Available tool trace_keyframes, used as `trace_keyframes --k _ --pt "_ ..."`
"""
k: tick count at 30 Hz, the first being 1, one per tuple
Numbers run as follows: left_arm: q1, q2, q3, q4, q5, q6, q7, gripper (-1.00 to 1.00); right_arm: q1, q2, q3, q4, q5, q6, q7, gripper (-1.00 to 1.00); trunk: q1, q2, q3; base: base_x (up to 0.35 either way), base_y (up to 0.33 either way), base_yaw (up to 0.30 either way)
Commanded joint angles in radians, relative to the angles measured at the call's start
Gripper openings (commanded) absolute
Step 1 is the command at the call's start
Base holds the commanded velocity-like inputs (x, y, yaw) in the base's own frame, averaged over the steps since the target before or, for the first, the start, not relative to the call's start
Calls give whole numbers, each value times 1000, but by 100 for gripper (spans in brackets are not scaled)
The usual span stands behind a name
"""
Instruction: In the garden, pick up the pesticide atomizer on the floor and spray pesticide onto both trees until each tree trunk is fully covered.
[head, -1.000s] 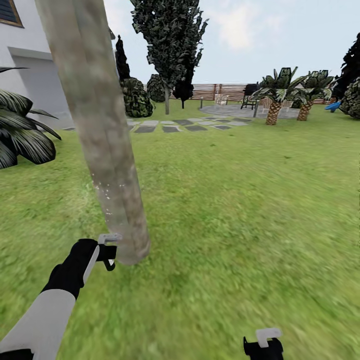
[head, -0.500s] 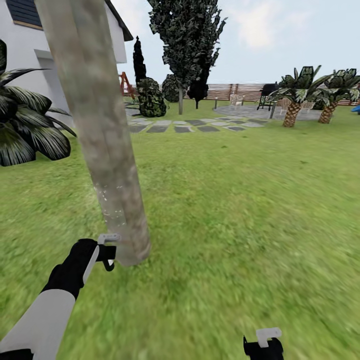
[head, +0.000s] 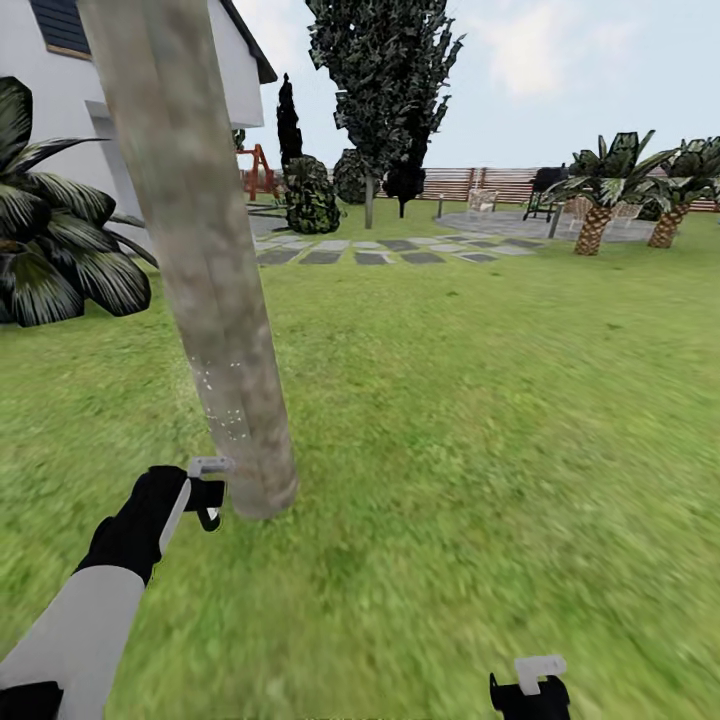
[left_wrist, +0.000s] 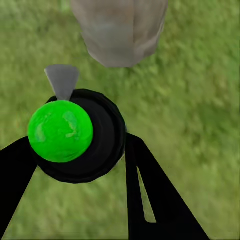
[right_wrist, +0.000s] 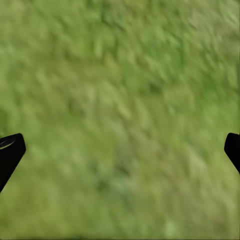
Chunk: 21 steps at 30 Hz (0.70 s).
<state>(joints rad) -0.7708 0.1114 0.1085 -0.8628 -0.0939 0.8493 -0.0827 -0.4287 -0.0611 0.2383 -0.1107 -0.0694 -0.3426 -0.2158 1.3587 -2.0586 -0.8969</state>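
One atomizer (left_wrist: 75, 135) in left hand (left_wrist: 80, 165) beside one trunk (head: 205, 260)

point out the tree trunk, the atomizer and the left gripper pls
tree trunk (head: 215, 300): head view, mid-height of the mottled grey-brown bark.
atomizer (left_wrist: 61, 131): left wrist view, green rounded part, between the black fingers.
left gripper (head: 205, 497): head view, fingers' end, beside the trunk's base.

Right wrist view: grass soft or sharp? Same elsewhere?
Right wrist view: green grass lawn smeared, no blade detail. Left wrist view: green-topped black atomizer crisp, lawn blurred. Head view: near lawn streaky, mottled grey-brown tree trunk fairly sharp.
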Motion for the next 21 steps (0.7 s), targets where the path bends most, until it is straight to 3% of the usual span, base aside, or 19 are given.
trace_keyframes --k 1,9,21 --pt "-16 -2 1 -1 -11 5 -8 -100 -1 0 9 0 -7 -3 -4 100 0 0 -1 -18 -2 266" --pt "-122 -13 -8 5 -4 107 -20 -100 -1 0 9 0 -7 -2 -4 100 0 0 -1 -2 0 264" --pt "-131 -16 -9 -1 -3 126 -20 -100 0 -3 9 2 -7 -1 -5 100 0 0 -1 175 -157 16"
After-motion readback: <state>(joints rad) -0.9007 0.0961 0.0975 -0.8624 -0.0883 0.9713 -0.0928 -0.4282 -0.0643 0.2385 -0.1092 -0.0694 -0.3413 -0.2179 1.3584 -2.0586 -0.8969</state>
